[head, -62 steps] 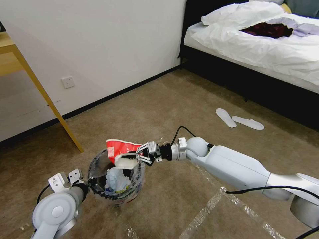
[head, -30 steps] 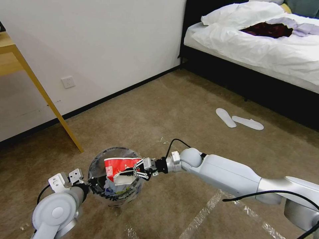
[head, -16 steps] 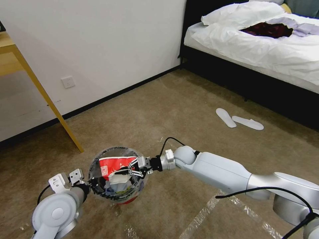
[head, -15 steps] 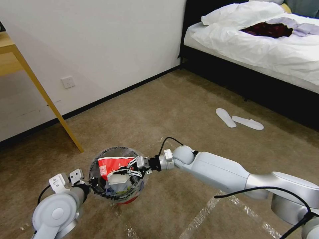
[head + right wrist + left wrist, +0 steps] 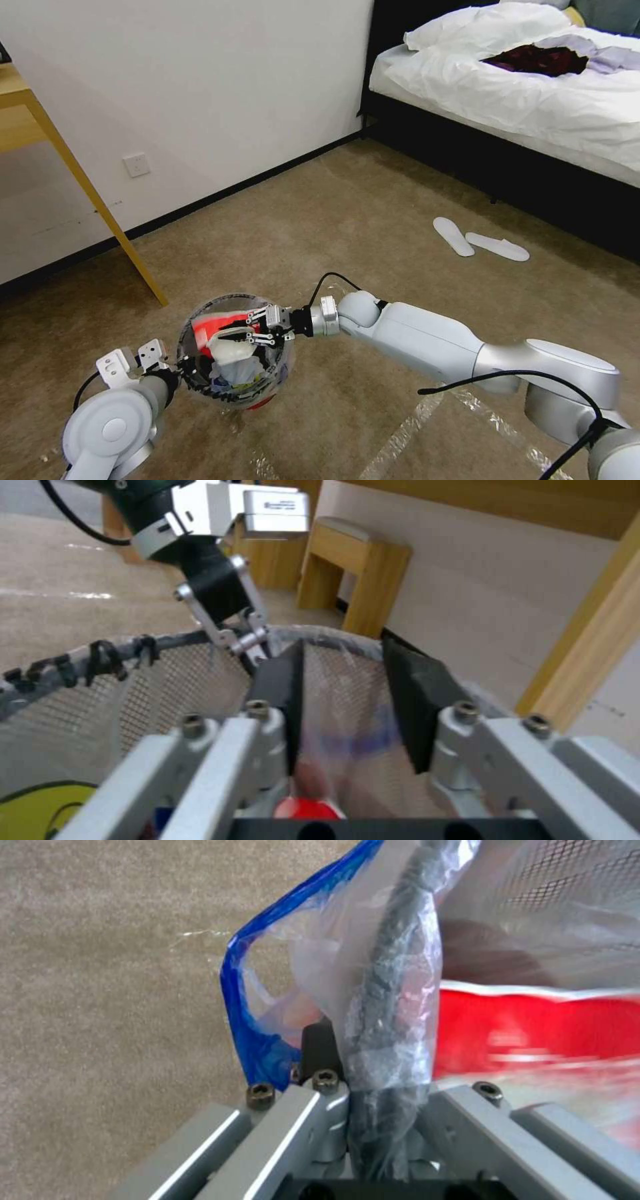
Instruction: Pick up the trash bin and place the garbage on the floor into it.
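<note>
The trash bin (image 5: 235,390), a small round mesh bin with a red base and a clear bag liner, is held off the floor (image 5: 347,220). My left gripper (image 5: 179,367) is shut on its rim (image 5: 393,990), with bag plastic pinched between the fingers. My right gripper (image 5: 257,328) reaches over the bin's mouth from the right. Its pads (image 5: 283,690) stand apart, and the mesh wall (image 5: 100,695) shows through the gap. Garbage lies inside: a crushed red-white paper bowl (image 5: 208,327) rests on top of a bluish paper wad (image 5: 233,370).
A yellow table leg (image 5: 100,200) slants down at the left by the wall. The bed (image 5: 533,100) fills the far right, with two white slippers (image 5: 477,241) on the carpet before it. Shiny tape strips (image 5: 413,427) cross the near carpet.
My right gripper carried the red-white bowl from above the bin's right rim down and leftward into the bin. The bowl now lies lower inside. The left arm kept holding the bin.
</note>
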